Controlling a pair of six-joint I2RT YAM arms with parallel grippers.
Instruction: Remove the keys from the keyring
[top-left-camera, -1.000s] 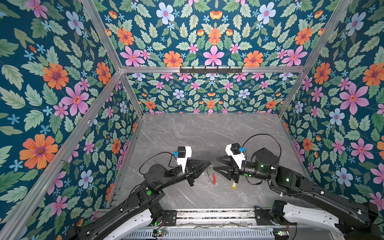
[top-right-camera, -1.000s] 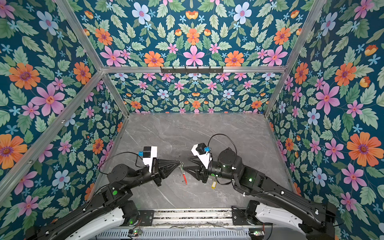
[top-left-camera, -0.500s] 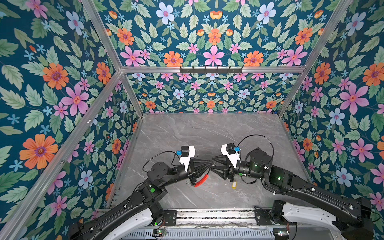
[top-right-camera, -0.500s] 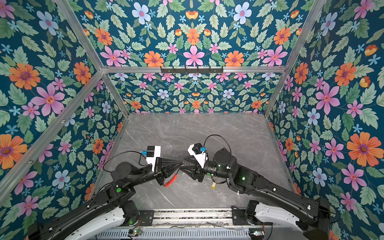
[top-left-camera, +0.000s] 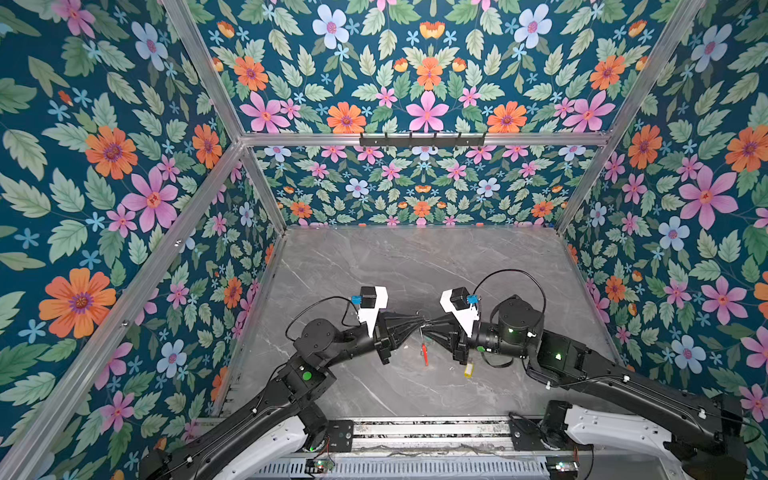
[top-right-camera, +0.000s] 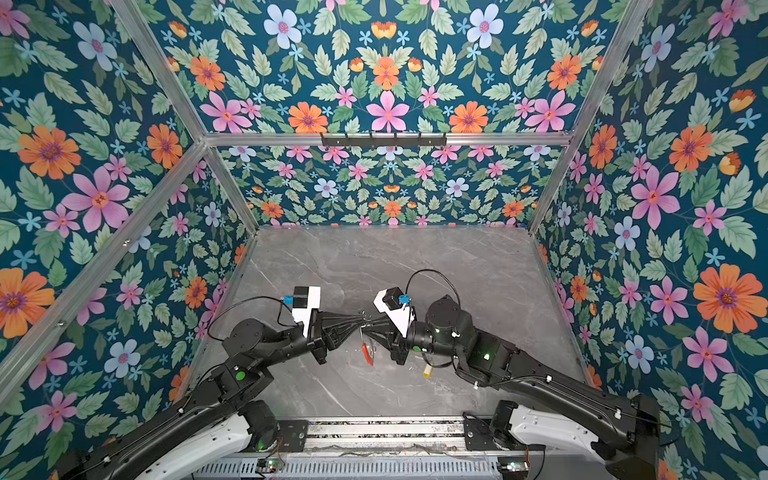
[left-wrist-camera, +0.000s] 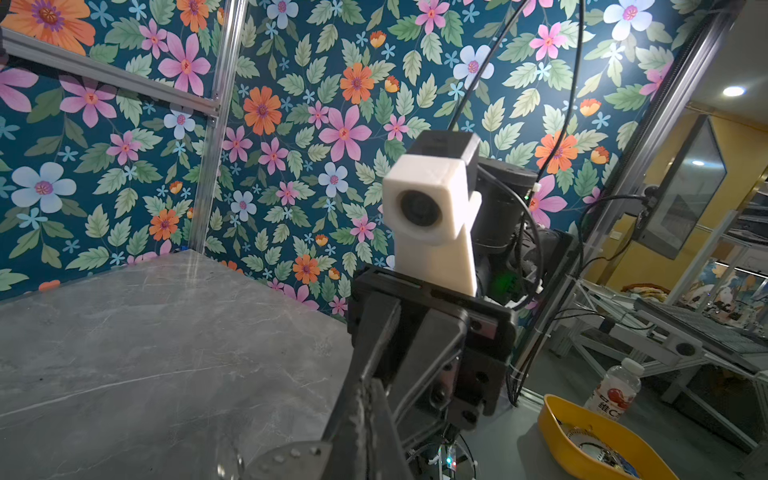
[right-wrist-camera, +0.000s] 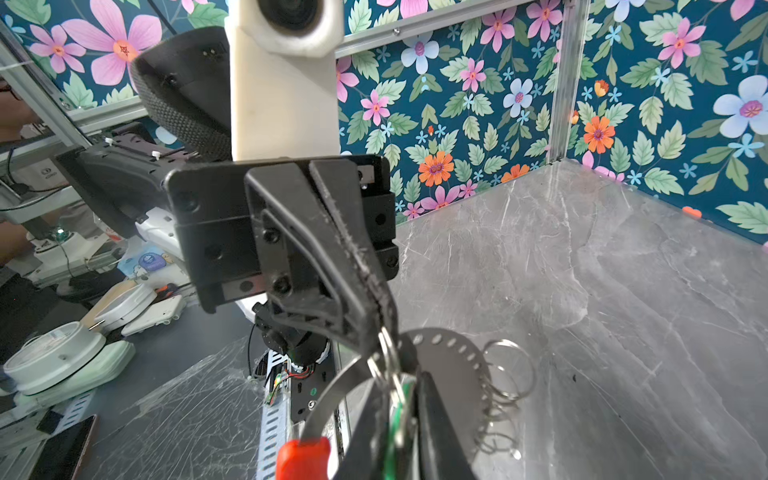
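Both claws meet tip to tip above the front middle of the counter (top-left-camera: 415, 266). The left claw (top-left-camera: 417, 321) is clenched on the keyring (right-wrist-camera: 451, 365). In the right wrist view I see its two fingers (right-wrist-camera: 353, 286) pressed together on the rim of the flat grey plate, close to the row of small holes. From this grip the keyring hangs on its edge, with the red sleeve (top-left-camera: 424, 354) at the low end. In both top views it looks only like a thin line, and I cannot tell if the sleeve touches the counter. Several wire loops (right-wrist-camera: 507, 374) hang from the holes on the side away from the left claw.

The right claw (top-left-camera: 432, 323) is clenched too. In the right wrist view the green tag (right-wrist-camera: 397, 419) and one wire loop sit between its two dark fingers, so it grasps the green tag. The key itself I cannot make out.

The yellow tag (top-left-camera: 469, 370) lies flat on the counter under the right wrist, apart from the keyring. Its key is too small for me to see.
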